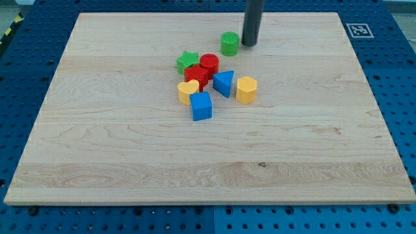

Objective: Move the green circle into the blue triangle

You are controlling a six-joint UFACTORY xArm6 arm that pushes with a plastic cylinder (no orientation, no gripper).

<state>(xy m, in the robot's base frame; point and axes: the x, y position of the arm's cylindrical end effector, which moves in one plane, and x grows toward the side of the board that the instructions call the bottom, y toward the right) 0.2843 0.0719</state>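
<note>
Rod tip (249,44), no pincer, just right of green circle (229,43) nr board (97,162) top edge; blue triangle (223,83) below; printed marker (359,29) top-right corner.

no readable text, square fiducial marker (358,30) on board corner

The straight dark cylindrical rod (252,19) is coming down from the view's top edge, standing nearly upright over the board. My tip (249,43) is resting at the board's surface near the view's top, a little right of the middle. Only the rod's lower length is showing; the arm above it is lying outside the picture.
</note>
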